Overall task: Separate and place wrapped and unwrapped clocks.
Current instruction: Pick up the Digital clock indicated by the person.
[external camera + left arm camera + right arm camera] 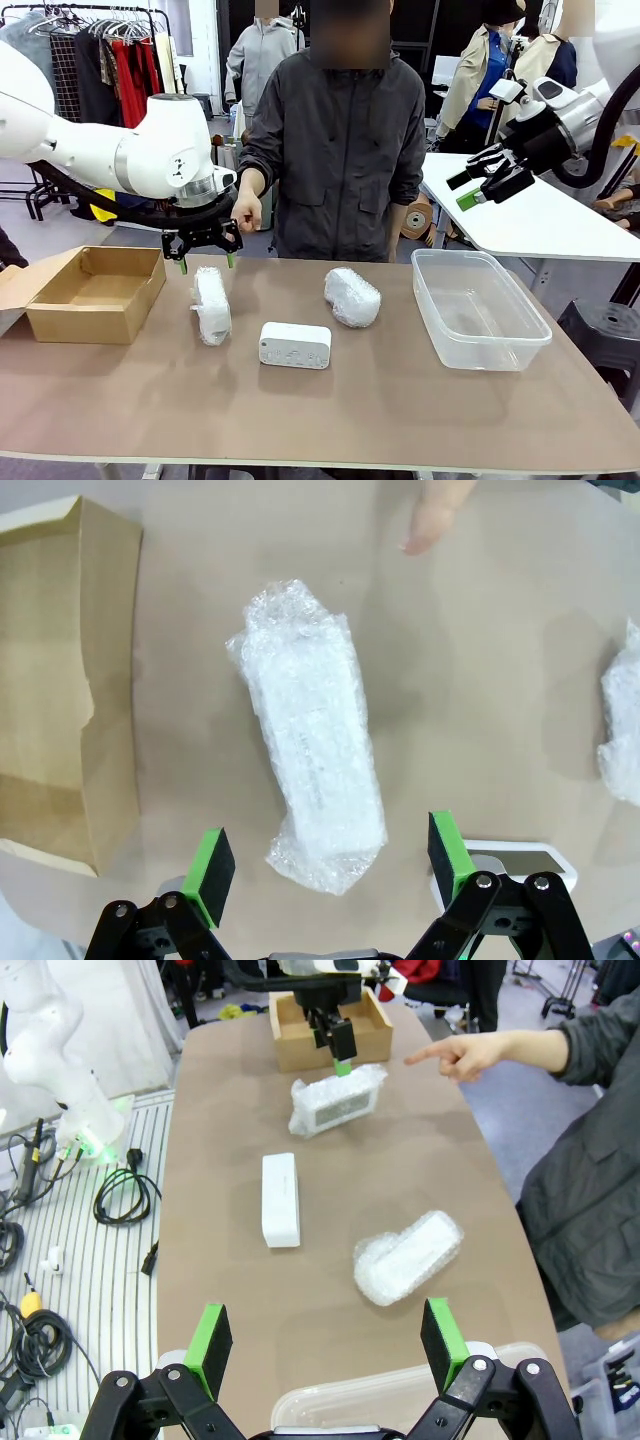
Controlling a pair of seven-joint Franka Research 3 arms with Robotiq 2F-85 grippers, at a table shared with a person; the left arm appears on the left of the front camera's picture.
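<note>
Hovering over left wrapped clock (315, 740) with left gripper (205, 262), jaws spread wide, nothing held. Parked high at the side with right gripper (485, 185), also wide and empty.

On table (400, 410):
- left wrapped clock near cardboard box (95, 310)
- second wrapped clock (352, 297) mid-table, nearer clear tub (430, 300)
- bare white clock (295, 345) in front, between those 2

Pointing from the far side, seemingly at left wrapped clock: person's hand (470, 1055).

Handling, wrapped ones: probably light, with a rigid core under soft, slippery bubble wrap. Expect squish before firm contact. Best to pinch across the narrow width at mid-length, avoiding the loose crinkled ends.

Bare one: hard, smooth, likely slick. Grip the long flat sides.
</note>
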